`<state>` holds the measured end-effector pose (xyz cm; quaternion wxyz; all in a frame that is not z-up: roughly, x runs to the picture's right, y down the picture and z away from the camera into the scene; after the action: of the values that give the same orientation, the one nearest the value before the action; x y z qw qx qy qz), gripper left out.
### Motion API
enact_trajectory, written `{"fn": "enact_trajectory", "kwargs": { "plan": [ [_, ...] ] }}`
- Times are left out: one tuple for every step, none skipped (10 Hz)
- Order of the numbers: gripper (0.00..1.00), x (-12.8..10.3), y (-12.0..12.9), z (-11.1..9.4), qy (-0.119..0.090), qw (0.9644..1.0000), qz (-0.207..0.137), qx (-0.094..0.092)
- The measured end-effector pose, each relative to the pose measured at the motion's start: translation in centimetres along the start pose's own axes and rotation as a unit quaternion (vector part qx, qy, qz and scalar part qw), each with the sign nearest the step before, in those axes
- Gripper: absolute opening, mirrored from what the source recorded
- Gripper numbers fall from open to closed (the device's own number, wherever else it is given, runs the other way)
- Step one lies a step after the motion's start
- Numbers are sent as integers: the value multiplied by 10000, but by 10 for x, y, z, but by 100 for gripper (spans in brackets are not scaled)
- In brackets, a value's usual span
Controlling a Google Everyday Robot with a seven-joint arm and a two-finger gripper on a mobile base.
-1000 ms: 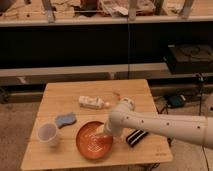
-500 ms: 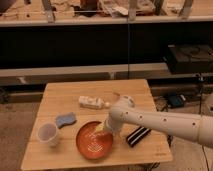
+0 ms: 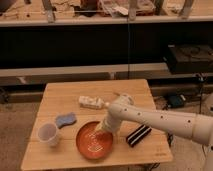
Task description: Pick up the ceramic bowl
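Gripper point(image 3: 100, 133) lowered into ceramic bowl point(image 3: 94, 141); grip state unclear; cup point(image 3: 48, 134) empty.

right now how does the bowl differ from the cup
The bowl is wide, shallow and orange-brown, with pale rings inside; the cup is small, taller for its width and translucent white. The pincer reaches into the bowl near its right rim; the cup stands apart at the left, untouched. Both are round, open-topped and sit on the table.
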<state>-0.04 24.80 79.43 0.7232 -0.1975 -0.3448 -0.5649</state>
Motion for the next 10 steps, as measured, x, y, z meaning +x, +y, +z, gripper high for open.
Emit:
{"fn": "enact_trajectory", "kwargs": {
  "plan": [
    [43,0,0,2,-39,10000,-6,-18],
    [32,-1,2,4,-57,10000,-19,-72],
    [23,-1,1,6,-55,9999,-15,-136],
    [16,-1,0,5,-43,9999,-3,-144],
    [5,0,7,3,-19,9998,60,-189],
    [0,1,12,1,-2,9997,122,-199],
    [0,2,15,0,6,9997,164,-171],
    [0,2,19,-4,29,9997,210,-76],
    [0,2,19,-9,37,9997,226,129],
    [0,1,20,-11,33,9993,237,296]
  ]
}}
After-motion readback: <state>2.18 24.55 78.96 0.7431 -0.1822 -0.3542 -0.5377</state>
